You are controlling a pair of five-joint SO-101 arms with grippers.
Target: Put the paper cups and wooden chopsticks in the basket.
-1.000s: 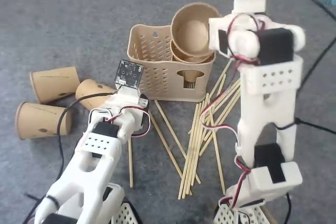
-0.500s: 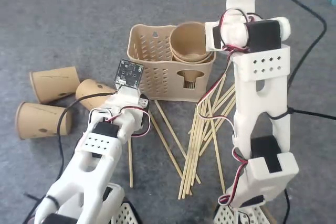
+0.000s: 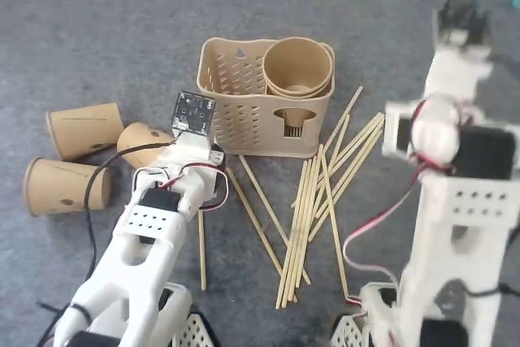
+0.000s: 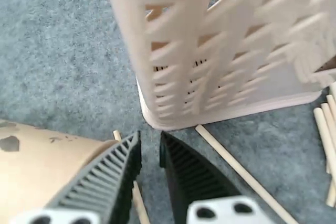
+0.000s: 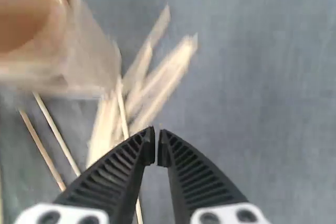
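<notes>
My left gripper [image 4: 149, 137] sits low over the bench [image 3: 97, 46], just short of a corner of the basket [image 4: 210, 61]. Its jaws stand narrowly apart with nothing between them. The middle cup [image 4: 47, 166] lies right against the outer side of one finger; I cannot tell whether they touch. A single chopstick [image 4: 236, 166] runs out from the basket's foot across the grey cover.

From the high view, the basket [image 3: 244, 99] stands upright at the middle of the bench. The stacked cups [image 3: 298, 67] stand nested in the end of it nearer my right arm [image 3: 451, 201]. Three more paper cups lie on their sides well to the other side of the basket: the far cup [image 3: 84, 129], the front cup [image 3: 65, 186] and, beside my left arm [image 3: 154, 233], the middle cup [image 3: 146, 142].

The wooden chopsticks [image 3: 313, 193] lie loose on the bench, fanned out between the two arms in front of the basket, and some reach its foot.

My right gripper [image 5: 156, 132] hangs high over the grey cover, its jaws closed tip to tip and holding nothing. Below it I make out the blurred chopsticks [image 5: 152, 87] and the basket's edge [image 5: 79, 51].
</notes>
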